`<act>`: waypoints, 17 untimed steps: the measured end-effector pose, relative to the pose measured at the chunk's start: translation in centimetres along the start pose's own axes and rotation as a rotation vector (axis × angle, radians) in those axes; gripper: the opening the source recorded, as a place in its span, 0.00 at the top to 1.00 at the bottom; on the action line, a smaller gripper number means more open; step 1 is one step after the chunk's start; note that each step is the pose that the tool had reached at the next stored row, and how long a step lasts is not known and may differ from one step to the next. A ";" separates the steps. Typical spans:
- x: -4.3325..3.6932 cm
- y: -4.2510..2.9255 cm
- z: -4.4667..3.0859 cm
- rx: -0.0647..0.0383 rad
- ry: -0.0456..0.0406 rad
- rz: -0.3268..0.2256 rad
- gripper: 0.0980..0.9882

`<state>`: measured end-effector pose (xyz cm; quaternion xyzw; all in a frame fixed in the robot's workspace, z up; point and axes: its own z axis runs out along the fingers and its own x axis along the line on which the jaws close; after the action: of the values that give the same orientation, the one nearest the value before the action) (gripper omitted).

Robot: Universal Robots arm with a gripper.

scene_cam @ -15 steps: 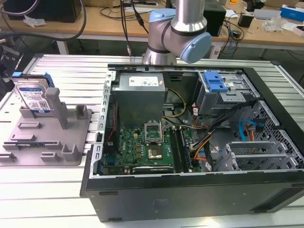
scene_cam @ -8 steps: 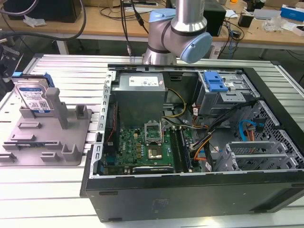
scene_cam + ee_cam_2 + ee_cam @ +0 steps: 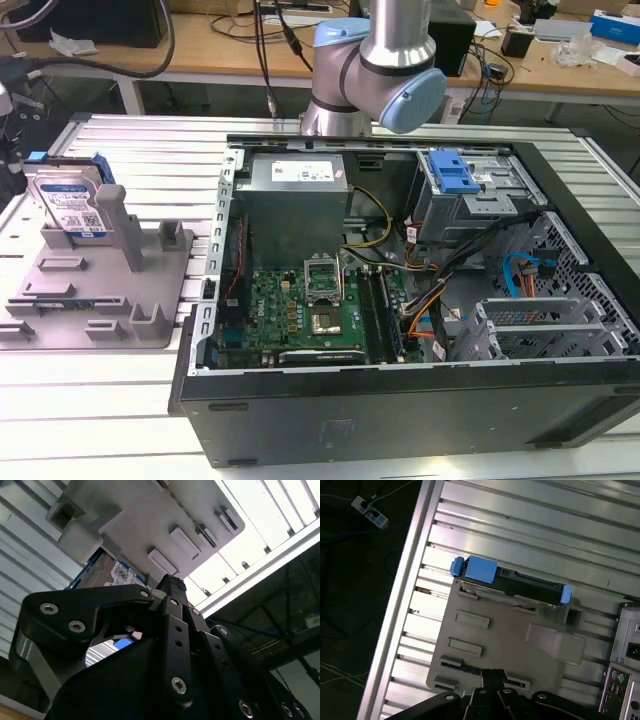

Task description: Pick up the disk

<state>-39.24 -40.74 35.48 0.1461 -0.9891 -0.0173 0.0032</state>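
The disk [image 3: 70, 205] stands on edge in the grey holder plate [image 3: 100, 300] at the exterior view's left, its white-and-blue label facing the camera. In the first wrist view I look down on the disk's [image 3: 510, 582] dark top edge with blue rails at both ends, at the far side of the plate [image 3: 510, 645]. My gripper [image 3: 492, 676] hangs well above the plate's near side, apart from the disk, fingers together and holding nothing. In the second wrist view the gripper [image 3: 171, 582] partly hides the disk's label [image 3: 122, 574].
An open computer case [image 3: 400, 300] fills the exterior view's right, with a blue drive-bay latch [image 3: 455, 180] inside. The arm [image 3: 375, 70] rises behind it. The ribbed metal table ends at an edge [image 3: 405, 605] near the plate; benches with cables stand behind.
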 end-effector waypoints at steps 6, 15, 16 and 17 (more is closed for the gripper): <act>0.00 0.00 0.02 0.000 0.0069 -0.199 0.99; 0.00 -0.01 0.04 0.000 0.0143 -0.411 0.92; -0.01 -0.01 0.03 0.000 0.0150 -0.431 0.85; 0.00 -0.01 0.04 0.000 0.0157 -0.450 0.78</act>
<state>-39.24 -40.74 35.44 0.3634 -0.9315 -0.0162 0.0069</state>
